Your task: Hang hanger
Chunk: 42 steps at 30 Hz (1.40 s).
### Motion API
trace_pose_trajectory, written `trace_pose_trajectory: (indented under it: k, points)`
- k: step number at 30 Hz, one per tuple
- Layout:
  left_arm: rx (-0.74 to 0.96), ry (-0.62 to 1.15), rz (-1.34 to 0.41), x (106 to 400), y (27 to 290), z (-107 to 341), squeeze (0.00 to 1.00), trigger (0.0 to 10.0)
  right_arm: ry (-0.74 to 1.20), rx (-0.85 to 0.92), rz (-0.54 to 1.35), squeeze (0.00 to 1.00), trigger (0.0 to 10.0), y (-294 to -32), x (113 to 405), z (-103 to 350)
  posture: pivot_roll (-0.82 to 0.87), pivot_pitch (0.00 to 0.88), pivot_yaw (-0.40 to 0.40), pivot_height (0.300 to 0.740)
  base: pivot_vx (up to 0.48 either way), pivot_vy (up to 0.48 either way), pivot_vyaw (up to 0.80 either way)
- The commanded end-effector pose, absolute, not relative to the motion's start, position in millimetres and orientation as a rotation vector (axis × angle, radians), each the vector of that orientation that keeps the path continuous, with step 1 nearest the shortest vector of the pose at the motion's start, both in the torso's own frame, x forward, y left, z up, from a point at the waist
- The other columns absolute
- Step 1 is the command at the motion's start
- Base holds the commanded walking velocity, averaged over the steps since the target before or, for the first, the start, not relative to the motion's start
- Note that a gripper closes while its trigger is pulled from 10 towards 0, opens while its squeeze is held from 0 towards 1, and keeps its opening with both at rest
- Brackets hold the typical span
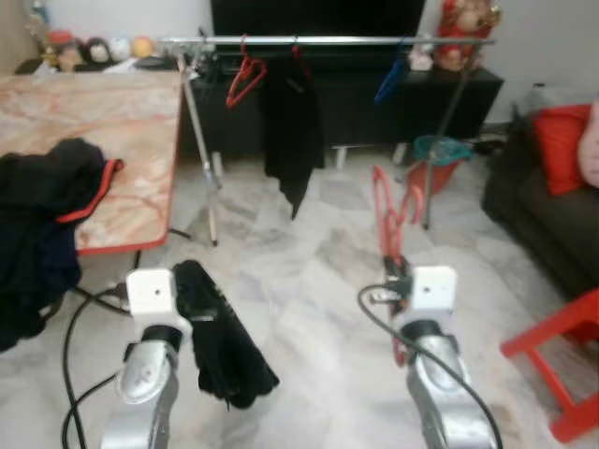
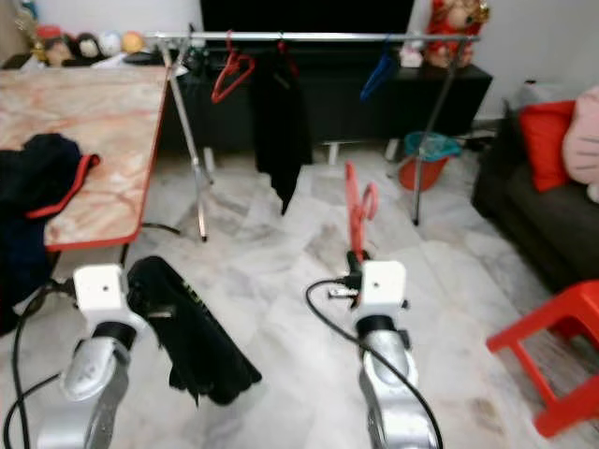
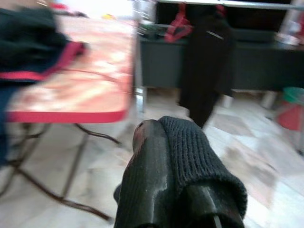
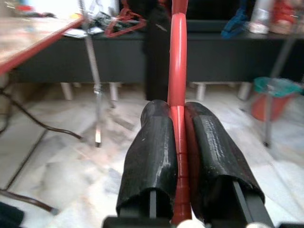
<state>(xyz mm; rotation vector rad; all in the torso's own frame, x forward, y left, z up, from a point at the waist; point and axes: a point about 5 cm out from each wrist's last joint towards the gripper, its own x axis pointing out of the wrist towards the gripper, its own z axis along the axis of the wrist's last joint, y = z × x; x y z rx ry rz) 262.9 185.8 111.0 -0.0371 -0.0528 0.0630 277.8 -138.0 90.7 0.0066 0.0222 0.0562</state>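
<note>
A red plastic hanger (image 1: 388, 210) stands upright, hook up, and my right gripper (image 1: 394, 269) is shut on its lower part. In the right wrist view the hanger (image 4: 178, 71) runs straight up between the two black fingers (image 4: 149, 152). A metal clothes rail (image 1: 328, 40) crosses the back of the room, well beyond the gripper. On the rail hang a red hanger (image 1: 245, 79), a black garment (image 1: 292, 122) and a blue hanger (image 1: 391, 79). My left gripper (image 1: 198, 285) is shut on a black knit garment (image 1: 225, 351), which drapes over its fingers (image 3: 147, 161).
A marble-topped table with a red edge (image 1: 112, 140) stands on the left, with dark clothes (image 1: 42, 206) piled on it. A red stool (image 1: 562, 365) and a dark sofa (image 1: 547, 220) are on the right. An orange bucket (image 1: 435, 168) sits by the rail's right leg.
</note>
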Motion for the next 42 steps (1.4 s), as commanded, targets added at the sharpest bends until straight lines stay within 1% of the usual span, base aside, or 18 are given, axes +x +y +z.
trace_pose_trajectory:
  k: [1, 10, 13, 14, 15, 17, 21, 25, 28, 30, 31, 32, 33, 34, 35, 39, 41, 42]
  points:
    - [-0.044, -0.091, 0.053, 263.8, 181.8, 119.6, 0.0, 10.0, 0.014, -0.007, 0.02, 0.0, 10.0, -150.4, 278.8, 91.3, 0.05, 0.0, -0.036, 0.74, 0.0, 0.0, 0.8]
    - [-0.036, -0.089, 0.054, 262.2, 182.8, 120.0, 0.0, 10.0, 0.035, -0.021, -0.022, 0.0, 10.0, -165.0, 279.8, 85.3, 0.06, 0.0, -0.037, 0.74, 0.0, 0.0, 0.79]
    - [-0.022, -0.091, 0.04, 263.6, 182.3, 120.5, 0.0, 10.0, 0.106, 0.006, -0.134, 0.0, 10.0, -185.4, 280.1, 66.7, 0.06, 0.0, -0.034, 0.74, 0.0, 0.0, 0.0]
    - [-0.02, -0.092, 0.035, 263.9, 182.4, 120.6, 0.0, 10.0, 0.147, -0.01, -0.157, 0.0, 10.0, -190.8, 279.2, 57.3, 0.06, 0.0, -0.029, 0.74, 0.0, 0.0, 0.0]
    - [-0.02, -0.092, 0.035, 263.9, 182.4, 120.6, 0.0, 10.0, 0.147, -0.01, -0.157, 0.0, 10.0, -190.8, 279.2, 57.3, 0.06, 0.0, -0.029, 0.74, 0.0, 0.0, 0.0]
    - [-0.015, -0.09, 0.02, 264.0, 181.4, 121.2, 0.0, 10.0, 0.259, -0.06, -0.189, 0.0, 10.0, -200.9, 273.0, 32.7, 0.06, 0.0, -0.029, 0.74, 0.0, 0.0, 0.0]
    - [-0.007, -0.092, 0.015, 264.7, 182.1, 122.1, 0.0, 10.0, 0.378, -0.099, -0.205, 0.0, 10.0, -204.9, 264.1, 8.5, 0.05, 0.0, -0.021, 0.74, 0.0, 0.0, 0.0]
    - [0.0, -0.095, 0.013, 265.8, 183.3, 123.6, 0.0, 10.0, 0.434, -0.094, -0.199, 0.0, 10.0, -203.6, 260.1, -3.8, 0.05, 0.0, -0.019, 0.74, 0.0, 0.0, 0.0]
    - [0.01, -0.103, 0.01, 267.9, 186.2, 125.9, 0.0, 10.0, 0.552, -0.096, -0.169, 0.0, 10.0, -199.3, 249.6, -26.3, 0.06, 0.0, -0.013, 0.74, 0.0, 0.0, 0.0]
    - [0.009, -0.103, 0.013, 269.5, 188.5, 125.1, 0.0, 10.0, 0.636, 0.012, -0.174, 0.0, 10.0, -194.0, 238.6, -42.2, 0.08, 0.0, -0.017, 0.74, 0.0, 0.0, 0.0]
    - [0.009, -0.103, 0.013, 269.5, 188.5, 125.1, 0.0, 10.0, 0.636, 0.012, -0.174, 0.0, 10.0, -194.0, 238.6, -42.2, 0.08, 0.0, -0.017, 0.74, 0.0, 0.0, 0.0]
    - [0.005, -0.106, 0.013, 270.2, 188.4, 125.2, 0.0, 10.0, 0.697, 0.061, -0.213, 0.0, 10.0, -195.4, 229.3, -51.2, 0.09, 0.0, -0.025, 0.74, 0.0, 0.0, 0.0]
    - [0.003, -0.11, 0.012, 270.8, 187.6, 125.9, 0.0, 10.0, 0.722, 0.08, -0.244, 0.0, 10.0, -197.9, 224.2, -55.0, 0.11, 0.0, -0.029, 0.74, 0.0, 0.0, 0.0]
    - [-0.001, -0.116, 0.013, 271.9, 186.9, 127.2, 0.0, 10.0, 0.74, 0.141, -0.291, 0.0, 10.0, -201.0, 219.2, -58.5, 0.11, 0.0, -0.029, 0.74, 0.0, 0.0, 0.0]
    - [-0.018, -0.131, 0.021, 275.3, 187.2, 131.2, 0.0, 10.0, 0.786, 0.194, -0.343, 0.0, 10.0, -204.3, 207.5, -66.1, 0.1, 0.0, -0.023, 0.74, 0.0, 0.0, 0.0]
    - [-0.034, -0.136, 0.002, 280.9, 181.6, 132.3, 0.0, 10.0, 0.889, 0.17, -0.316, 0.0, 10.0, -202.8, 185.4, -79.9, 0.11, 0.0, -0.011, 0.74, 0.0, 0.0, 0.0]
    - [-0.022, -0.14, -0.023, 284.6, 175.0, 134.6, 0.0, 10.0, 0.942, 0.159, -0.339, 0.0, 10.0, -204.5, 171.0, -86.8, 0.11, 0.0, -0.011, 0.74, 0.0, 0.27, 0.0]
    - [-0.028, -0.147, -0.023, 285.5, 174.5, 136.9, 0.0, 10.0, 0.943, 0.18, -0.36, 0.0, 10.0, -205.3, 169.2, -87.5, 0.12, 0.0, -0.007, 0.74, 0.0, 0.27, 0.0]
